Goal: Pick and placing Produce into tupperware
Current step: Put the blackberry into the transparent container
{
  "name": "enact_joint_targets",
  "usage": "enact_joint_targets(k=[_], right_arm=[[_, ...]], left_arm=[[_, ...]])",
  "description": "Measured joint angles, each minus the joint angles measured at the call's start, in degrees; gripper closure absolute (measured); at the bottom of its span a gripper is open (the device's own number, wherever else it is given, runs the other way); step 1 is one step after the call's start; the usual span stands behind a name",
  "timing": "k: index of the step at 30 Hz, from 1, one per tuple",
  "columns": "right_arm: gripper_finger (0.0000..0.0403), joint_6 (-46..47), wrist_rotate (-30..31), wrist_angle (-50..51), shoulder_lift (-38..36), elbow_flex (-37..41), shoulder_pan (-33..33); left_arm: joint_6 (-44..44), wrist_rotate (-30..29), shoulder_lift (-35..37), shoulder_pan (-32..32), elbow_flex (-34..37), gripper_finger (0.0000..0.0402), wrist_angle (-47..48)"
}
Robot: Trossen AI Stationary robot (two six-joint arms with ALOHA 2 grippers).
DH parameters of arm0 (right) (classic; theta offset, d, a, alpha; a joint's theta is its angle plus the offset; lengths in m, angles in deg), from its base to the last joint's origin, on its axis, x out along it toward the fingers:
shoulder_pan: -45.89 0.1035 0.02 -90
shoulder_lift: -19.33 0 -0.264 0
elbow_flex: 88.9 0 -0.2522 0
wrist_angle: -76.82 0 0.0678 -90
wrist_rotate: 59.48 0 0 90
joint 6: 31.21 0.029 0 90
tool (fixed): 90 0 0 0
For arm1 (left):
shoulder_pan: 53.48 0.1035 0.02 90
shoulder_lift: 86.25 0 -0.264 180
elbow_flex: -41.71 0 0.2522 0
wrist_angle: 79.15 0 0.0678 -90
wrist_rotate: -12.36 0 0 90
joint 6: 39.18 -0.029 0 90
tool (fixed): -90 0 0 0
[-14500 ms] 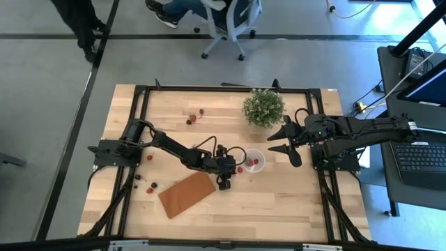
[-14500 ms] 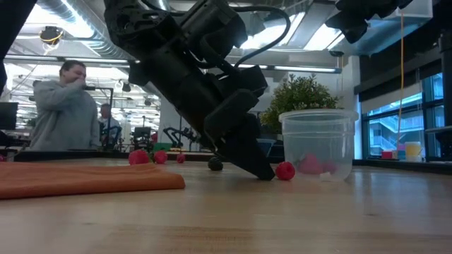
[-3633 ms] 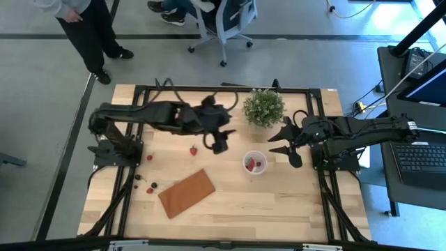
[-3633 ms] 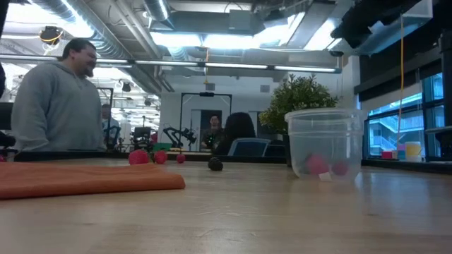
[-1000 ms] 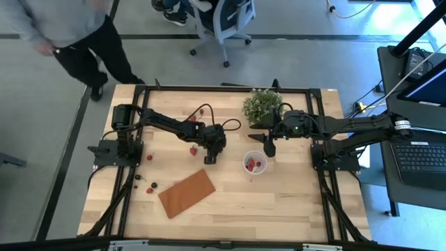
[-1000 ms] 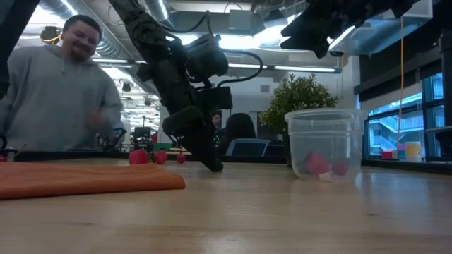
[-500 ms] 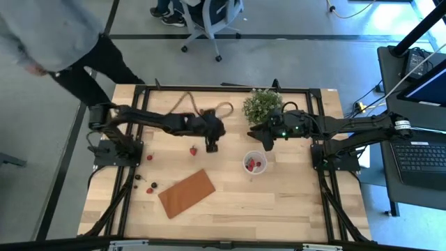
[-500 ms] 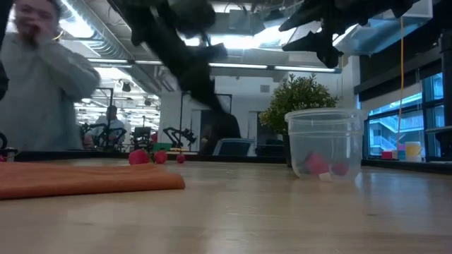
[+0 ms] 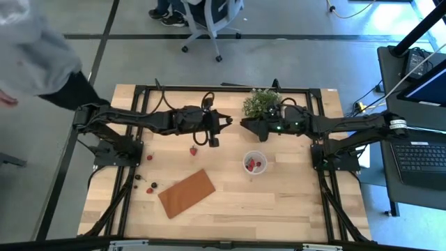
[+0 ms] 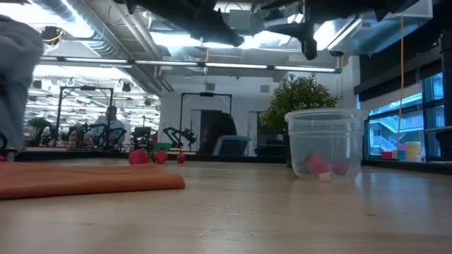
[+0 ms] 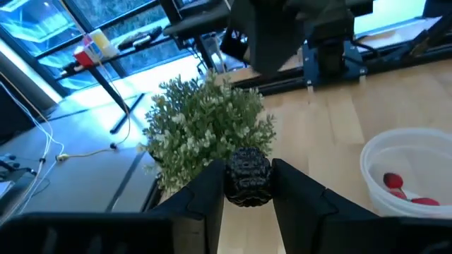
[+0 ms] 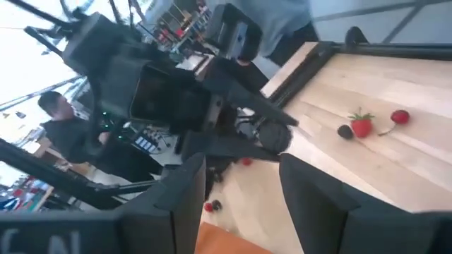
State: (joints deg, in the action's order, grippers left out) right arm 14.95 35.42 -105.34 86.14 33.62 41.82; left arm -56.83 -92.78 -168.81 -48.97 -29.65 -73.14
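My left gripper (image 9: 221, 124) hangs high over the table's far middle, shut on a dark berry (image 11: 247, 185), and points toward the green plant (image 9: 263, 103). Facing it, my right gripper (image 9: 247, 124) is open with nothing between its fingers. The tupperware (image 9: 254, 163), a small clear cup, stands upright on the wood with red pieces (image 11: 394, 180) lying in it. More produce lies loose on the table: a strawberry (image 9: 194, 150), small red and dark pieces (image 9: 149, 188) near the left edge, and a few (image 12: 361, 125) at the far side. My left gripper pinches the dark berry's two sides (image 11: 247, 169) between its two fingers (image 11: 205, 190). The fingers lie nearly level and point toward the table's right. The berry is lifted well clear of the table.
A flat brown cloth (image 9: 187, 193) lies near the front left of the cup. The potted plant (image 10: 300, 95) stands just behind the cup. A person in grey (image 9: 28, 49) stands beyond the table's far left corner. A laptop (image 9: 425, 157) sits off the right edge.
My left gripper has risen from the table with the dark berry and tipped from pointing down to nearly level, facing the plant. My right gripper has rolled about its own line and shifted a little toward the far left. The person has walked leftward.
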Motion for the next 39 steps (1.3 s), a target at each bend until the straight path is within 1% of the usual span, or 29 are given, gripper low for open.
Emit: enact_joint_targets(k=[5,14,30,33,39], right_arm=[[0.0219,0.22,0.20,-1.62,2.53,0.02,0.00],[0.0219,0.00,0.18,-8.91,5.86,0.02,0.00],[0.0219,0.05,-0.22,-12.32,6.35,0.00,0.00],[0.0225,0.05,-1.49,-13.94,6.31,0.00,0.00],[0.0248,0.07,-1.73,-13.89,6.33,0.00,0.02]], left_arm=[[-0.70,-0.31,0.00,-1.15,0.01,0.0302,-3.98],[-1.44,-0.29,0.00,-2.86,0.01,0.0302,-5.67],[-2.45,-0.24,0.02,-3.17,-0.01,0.0301,-10.04],[-2.43,-0.24,0.02,-3.17,-0.01,0.0301,-10.10],[-2.43,0.06,0.02,-3.17,-0.01,0.0301,-11.00]])
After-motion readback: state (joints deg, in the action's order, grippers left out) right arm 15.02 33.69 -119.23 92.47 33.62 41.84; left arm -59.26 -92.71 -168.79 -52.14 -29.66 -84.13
